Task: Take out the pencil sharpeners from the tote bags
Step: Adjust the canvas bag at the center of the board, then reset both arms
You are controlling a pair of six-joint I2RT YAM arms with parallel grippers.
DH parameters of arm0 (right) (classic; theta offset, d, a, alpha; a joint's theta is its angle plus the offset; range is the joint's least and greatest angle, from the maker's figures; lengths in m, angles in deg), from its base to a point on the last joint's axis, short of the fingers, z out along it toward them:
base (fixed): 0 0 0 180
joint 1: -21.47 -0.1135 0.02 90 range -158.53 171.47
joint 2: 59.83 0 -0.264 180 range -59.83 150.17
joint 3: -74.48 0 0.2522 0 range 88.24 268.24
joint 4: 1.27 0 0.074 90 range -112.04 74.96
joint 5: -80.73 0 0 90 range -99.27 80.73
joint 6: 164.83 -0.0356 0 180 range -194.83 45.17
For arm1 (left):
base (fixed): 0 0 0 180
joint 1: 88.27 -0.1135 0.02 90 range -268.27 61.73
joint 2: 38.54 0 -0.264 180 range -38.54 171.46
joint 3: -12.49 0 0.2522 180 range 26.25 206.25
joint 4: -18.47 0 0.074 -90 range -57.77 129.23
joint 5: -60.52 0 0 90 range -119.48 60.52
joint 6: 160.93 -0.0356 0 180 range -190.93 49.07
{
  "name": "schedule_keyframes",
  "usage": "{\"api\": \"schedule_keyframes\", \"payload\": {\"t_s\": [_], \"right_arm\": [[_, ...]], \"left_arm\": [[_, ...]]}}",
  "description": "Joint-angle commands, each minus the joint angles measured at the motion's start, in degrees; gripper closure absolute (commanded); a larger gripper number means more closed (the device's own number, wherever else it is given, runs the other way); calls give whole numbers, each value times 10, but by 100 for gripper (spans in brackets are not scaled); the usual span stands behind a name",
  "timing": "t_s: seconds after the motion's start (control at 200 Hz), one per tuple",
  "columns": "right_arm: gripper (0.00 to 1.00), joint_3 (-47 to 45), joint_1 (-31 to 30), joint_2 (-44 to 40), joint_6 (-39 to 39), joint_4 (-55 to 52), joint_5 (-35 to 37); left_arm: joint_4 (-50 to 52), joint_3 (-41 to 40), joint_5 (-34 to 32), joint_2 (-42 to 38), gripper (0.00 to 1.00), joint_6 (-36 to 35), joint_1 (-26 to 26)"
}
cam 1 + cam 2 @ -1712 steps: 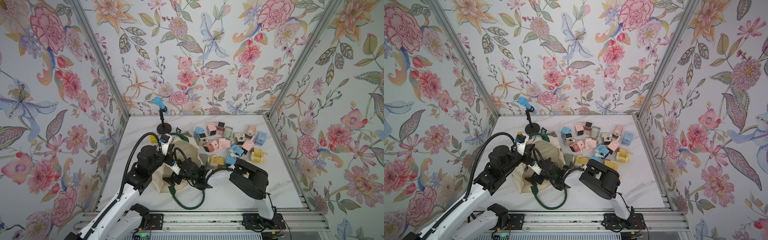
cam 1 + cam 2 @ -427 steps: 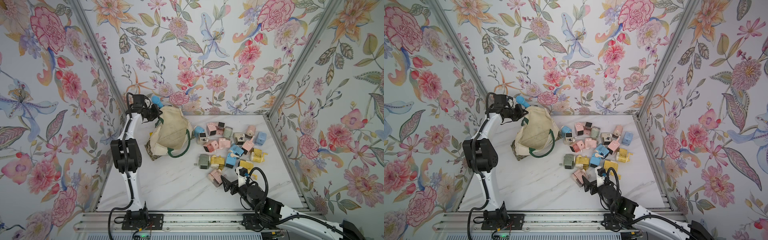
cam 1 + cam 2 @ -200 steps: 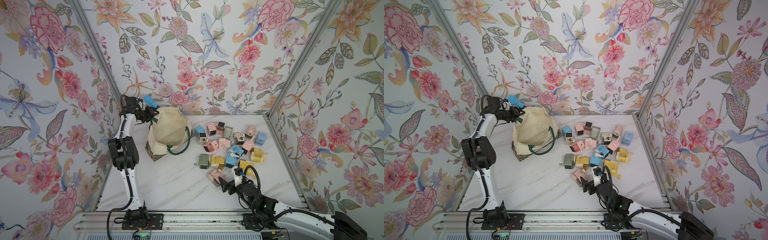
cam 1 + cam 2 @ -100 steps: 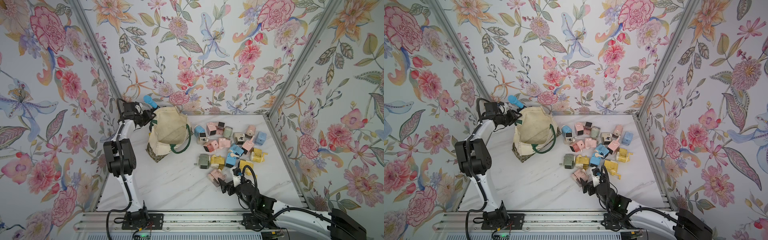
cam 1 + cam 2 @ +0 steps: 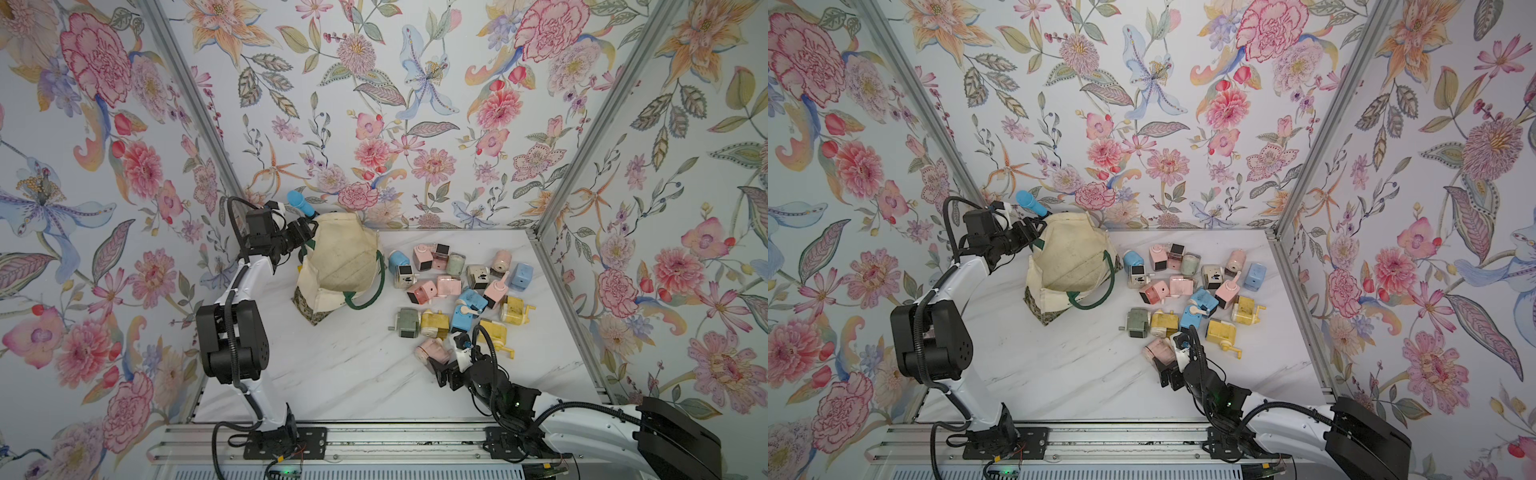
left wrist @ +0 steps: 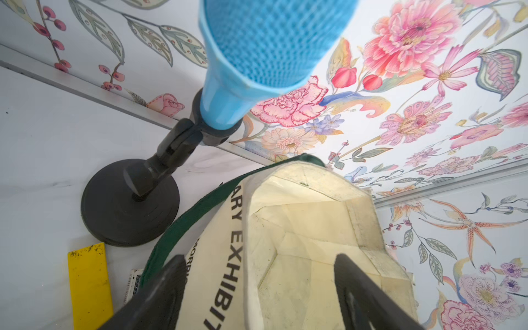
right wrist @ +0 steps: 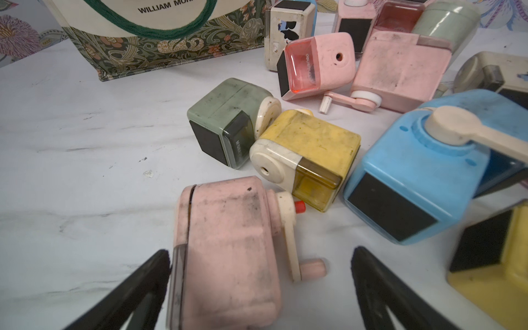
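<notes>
Now the left gripper (image 6: pixel 258 257) has spread its fingers, releasing the tote bag (image 5: pixel 340 266), which stands seemingly emptied at eleven o'clock, so with the pencil sharpeners (image 5: pixel 453 286) heaped toward two o'clock and the right gripper (image 7: pixel 258 257), fingers apart, astride a pink sharpener (image 7: pixel 225 245), little remains.

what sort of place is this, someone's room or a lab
Probably a robot test booth, not a lived-in room: flowered wall panels joined by metal posts, two robot arms bolted to a metal rail, a microphone.
</notes>
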Motion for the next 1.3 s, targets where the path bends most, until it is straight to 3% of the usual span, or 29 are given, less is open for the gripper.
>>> {"api": "schedule_keyframes", "payload": {"t_s": [0.0,0.265,0.475,0.701,0.816,0.926,1.096,1.291], "right_arm": [[2,20,-7,20,12,24,-10],[2,33,-15,55,17,28,-5],[2,29,-16,23,15,15,5],[2,42,-16,-128,-4,-91,28],[2,48,-14,-237,-31,-162,80],[3,55,-6,-327,-32,-216,151],[2,85,13,-380,-1,-281,239],[0,89,88,-318,66,-256,285]], "left_arm": [[-38,-14,-17,-44,15,0,1],[-55,-70,-53,-172,15,-11,1],[-111,-245,-114,-376,16,2,9],[-176,-526,-181,-658,18,16,37],[-172,-654,-241,-817,13,3,40],[-149,-723,-292,-933,9,-28,41],[-113,-772,-335,-966,11,-99,43],[-177,-805,-391,-950,11,-168,45]]}}
